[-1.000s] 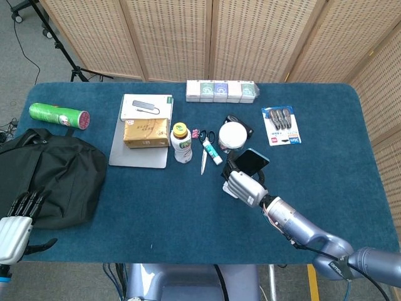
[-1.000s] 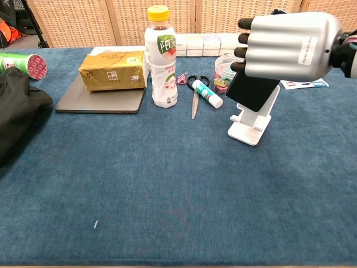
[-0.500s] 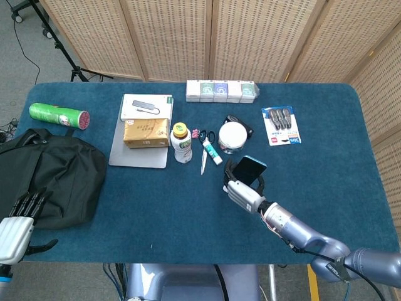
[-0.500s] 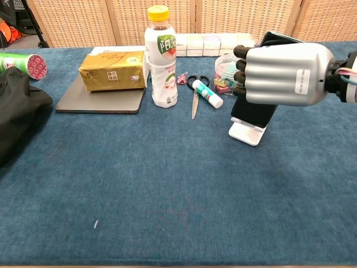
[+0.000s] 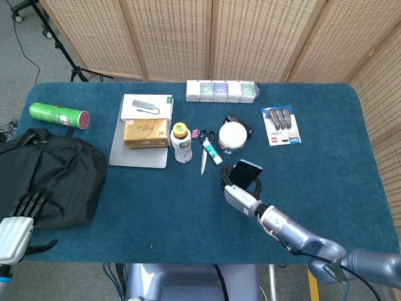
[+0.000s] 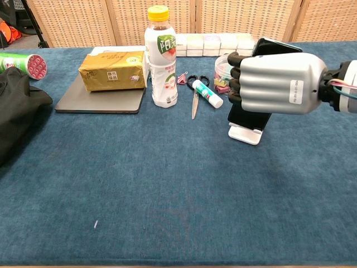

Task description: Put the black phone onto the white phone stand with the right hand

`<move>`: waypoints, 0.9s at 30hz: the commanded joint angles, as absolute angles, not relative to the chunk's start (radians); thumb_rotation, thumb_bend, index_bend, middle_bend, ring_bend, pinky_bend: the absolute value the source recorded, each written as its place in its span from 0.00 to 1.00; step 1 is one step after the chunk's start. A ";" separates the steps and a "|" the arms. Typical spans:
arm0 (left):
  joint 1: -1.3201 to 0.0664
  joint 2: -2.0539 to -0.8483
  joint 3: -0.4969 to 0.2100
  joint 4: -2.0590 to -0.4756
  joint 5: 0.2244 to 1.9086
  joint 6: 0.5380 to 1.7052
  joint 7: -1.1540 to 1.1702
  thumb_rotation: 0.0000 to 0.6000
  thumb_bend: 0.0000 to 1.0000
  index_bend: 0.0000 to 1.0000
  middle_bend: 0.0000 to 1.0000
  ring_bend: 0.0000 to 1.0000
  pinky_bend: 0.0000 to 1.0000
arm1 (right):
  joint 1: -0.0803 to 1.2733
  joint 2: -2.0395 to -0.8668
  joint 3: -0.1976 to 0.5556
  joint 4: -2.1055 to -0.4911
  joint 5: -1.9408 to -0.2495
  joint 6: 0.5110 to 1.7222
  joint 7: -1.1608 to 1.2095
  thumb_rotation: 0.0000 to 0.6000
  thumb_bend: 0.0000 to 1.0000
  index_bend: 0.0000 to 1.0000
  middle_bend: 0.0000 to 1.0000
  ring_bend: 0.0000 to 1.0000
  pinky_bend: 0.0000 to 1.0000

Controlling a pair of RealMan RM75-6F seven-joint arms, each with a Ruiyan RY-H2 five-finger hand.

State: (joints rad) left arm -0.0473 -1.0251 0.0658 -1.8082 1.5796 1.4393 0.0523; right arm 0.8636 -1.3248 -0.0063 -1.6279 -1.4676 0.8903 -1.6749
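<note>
1. The dark fingers of the right hand were wrapped around the black phone, gripping it upright with its top edge showing above the knuckles.
2. The phone's lower end sat down at the white phone stand, whose base lip showed just below it; whether the phone fully rested on the stand could not be told.
3. From the head view, the phone leaned over the stand, with the right hand just near of it and the silver forearm running off to the near right.
4. Just far and left of the stand lay a glue stick, scissors and a clear tub of clips; a drink bottle stood further left.
5. A tissue pack lay on a grey laptop at the far left of the blue worktop.
6. The left hand hung at the near left edge beside a black bag, fingers straight and apart, holding nothing.
</note>
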 commanded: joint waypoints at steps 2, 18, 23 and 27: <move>-0.048 -1.025 0.066 -1.808 1.580 1.438 0.053 1.00 0.00 0.00 0.00 0.00 0.00 | 0.864 -1.326 -0.002 -1.630 -1.451 0.889 -1.693 1.00 0.41 0.61 0.44 0.34 0.25; -0.049 -1.021 0.068 -1.811 1.582 1.436 0.049 1.00 0.00 0.00 0.00 0.00 0.00 | 0.866 -1.325 -0.008 -1.652 -1.402 0.899 -1.768 1.00 0.41 0.61 0.24 0.20 0.25; -0.049 -1.021 0.069 -1.810 1.580 1.434 0.050 1.00 0.00 0.00 0.00 0.00 0.00 | 0.867 -1.337 -0.011 -1.643 -1.407 0.910 -1.767 1.00 0.41 0.50 0.18 0.14 0.25; -0.049 -1.021 0.068 -1.811 1.580 1.435 0.049 1.00 0.00 0.00 0.00 0.00 0.00 | 0.867 -1.340 -0.015 -1.643 -1.409 0.914 -1.768 1.00 0.34 0.33 0.10 0.04 0.19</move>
